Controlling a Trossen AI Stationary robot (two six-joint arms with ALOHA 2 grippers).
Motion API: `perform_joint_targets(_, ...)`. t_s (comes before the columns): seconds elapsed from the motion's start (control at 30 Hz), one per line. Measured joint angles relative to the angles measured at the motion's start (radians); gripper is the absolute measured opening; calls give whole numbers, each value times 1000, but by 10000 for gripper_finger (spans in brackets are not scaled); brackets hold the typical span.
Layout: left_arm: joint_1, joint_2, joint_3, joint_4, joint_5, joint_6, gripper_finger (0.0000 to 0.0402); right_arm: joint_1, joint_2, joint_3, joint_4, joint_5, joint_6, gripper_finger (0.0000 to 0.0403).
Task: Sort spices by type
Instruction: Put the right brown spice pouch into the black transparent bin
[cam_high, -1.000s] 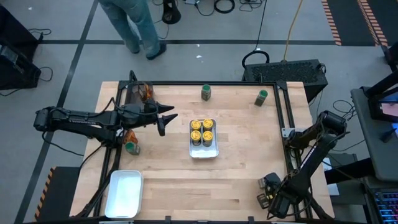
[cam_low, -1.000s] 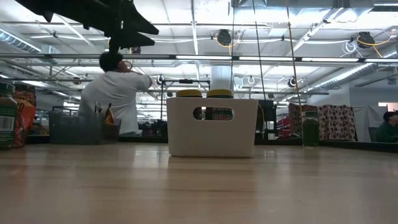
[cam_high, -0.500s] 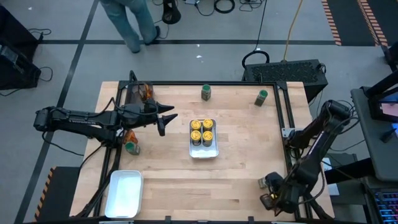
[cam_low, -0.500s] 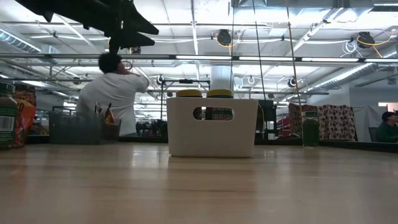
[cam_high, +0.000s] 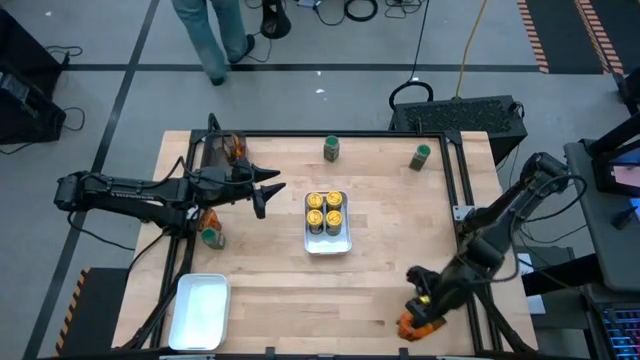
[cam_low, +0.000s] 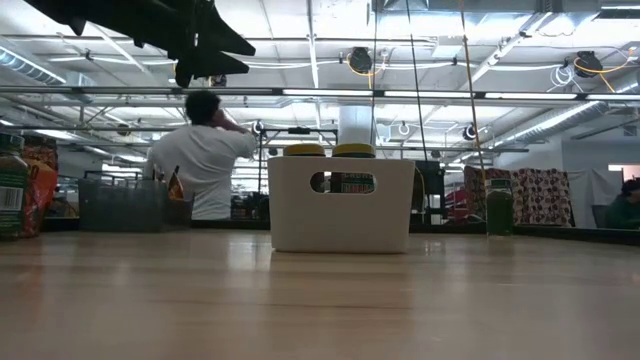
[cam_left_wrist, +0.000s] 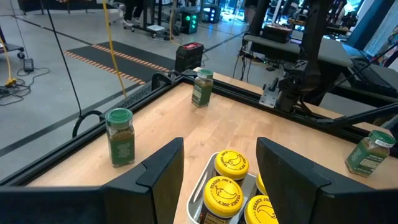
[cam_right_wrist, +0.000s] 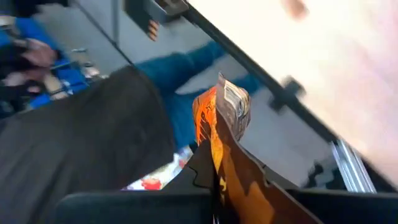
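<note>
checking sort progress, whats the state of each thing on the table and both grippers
yellow-lid jars: four upright in the center white tray
green-lid jars: two upright at the far edge, one near the left edge
corner white tray: holds nothing
left gripper: open, holds nothing, beside the center tray
right gripper: shut on orange packet, at the near right edge

From my station I take the white tray (cam_high: 327, 247) at the middle of the wooden table (cam_high: 380, 290) as my landmark; a second, empty white tray (cam_high: 200, 312) sits well away from it at the table's near left corner. Diagonally off toward the far left corner lies a dark bin (cam_high: 208, 152). Beyond the table's far edge from that tray, a person (cam_high: 213, 35) stands on the grey floor, seen from behind in the low view.
</note>
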Motion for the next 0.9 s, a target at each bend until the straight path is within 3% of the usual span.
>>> perform_joint_targets(0.7, -1, 0, 0, -4, 7, -28, 205, -640, 0, 3, 334, -8, -1033, 4)
perform_joint_targets(0.9, -1, 0, 0, -4, 6, -53, 205, -879, 51, 134, 301, -2, -1273, 4)
